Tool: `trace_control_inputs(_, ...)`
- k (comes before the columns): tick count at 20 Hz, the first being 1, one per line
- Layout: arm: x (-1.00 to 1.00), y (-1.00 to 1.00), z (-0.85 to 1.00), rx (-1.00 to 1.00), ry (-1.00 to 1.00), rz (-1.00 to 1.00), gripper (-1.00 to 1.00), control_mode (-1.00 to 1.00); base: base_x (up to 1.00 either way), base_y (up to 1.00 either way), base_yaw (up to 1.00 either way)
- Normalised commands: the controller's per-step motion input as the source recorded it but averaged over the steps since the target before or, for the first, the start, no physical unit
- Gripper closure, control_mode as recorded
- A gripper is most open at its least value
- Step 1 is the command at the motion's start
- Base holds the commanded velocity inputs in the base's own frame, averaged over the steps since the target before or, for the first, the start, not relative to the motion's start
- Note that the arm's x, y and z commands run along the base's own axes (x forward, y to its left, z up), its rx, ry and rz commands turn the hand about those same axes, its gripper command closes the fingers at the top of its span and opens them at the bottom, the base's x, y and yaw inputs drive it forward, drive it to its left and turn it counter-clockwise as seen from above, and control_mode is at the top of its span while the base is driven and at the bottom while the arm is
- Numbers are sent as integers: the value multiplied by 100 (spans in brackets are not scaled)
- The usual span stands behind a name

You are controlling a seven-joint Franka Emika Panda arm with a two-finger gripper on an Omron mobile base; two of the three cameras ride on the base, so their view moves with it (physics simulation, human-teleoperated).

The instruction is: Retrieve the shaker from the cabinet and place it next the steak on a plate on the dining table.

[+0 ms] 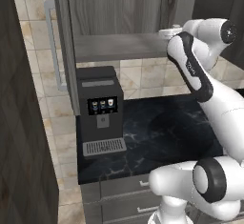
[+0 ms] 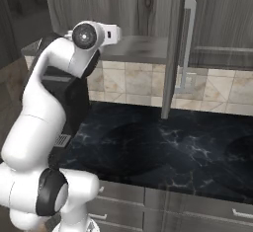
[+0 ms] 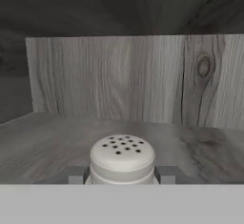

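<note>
The end effector is closed on the shaker inside the open cabinet: in the hand view its two dark finger tips sit against the left and right sides of the shaker's body, just below the cap. The shaker is whitish-grey and upright, with a rounded cap pierced by a cluster of small dark holes; whether its base touches the grey wood-grain shelf cannot be told — the lower part is cut off at the bottom of that view. Behind it rises the cabinet's back panel, with a dark knot toward the right. In the left base view the white arm reaches up from the lower right to the shelf, its wrist level with the shelf's front edge; the cabinet door stands open edge-on to the left, with a light bar handle beside it. Below the shelf, a black coffee machine stands on the black marbled counter, against the beige tiled wall. In the right base view the arm rises from the lower left, its upper joint at shelf height, and an open door with a bar handle hangs over the counter. Grey drawer fronts run beneath the counter edge.
</note>
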Motion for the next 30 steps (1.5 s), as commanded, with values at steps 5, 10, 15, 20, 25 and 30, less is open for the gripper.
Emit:
trace_control_inputs(5,-100,5,30,0,-4,17,100,-100,0,0,0)
trace_control_inputs(10,-100,13,6,0,-1,17,100,-100,0,0,0)
trace_control_inputs(15,-100,20,-13,0,-2,14,100,-100,0,0,0)
trace_control_inputs(20,-100,47,-49,-4,-16,4,100,-100,0,0,0)
trace_control_inputs(25,-100,29,-31,0,-14,3,100,-100,0,0,0)
trace_control_inputs(30,-80,10,-42,1,-1,1,100,100,-20,-1,0)
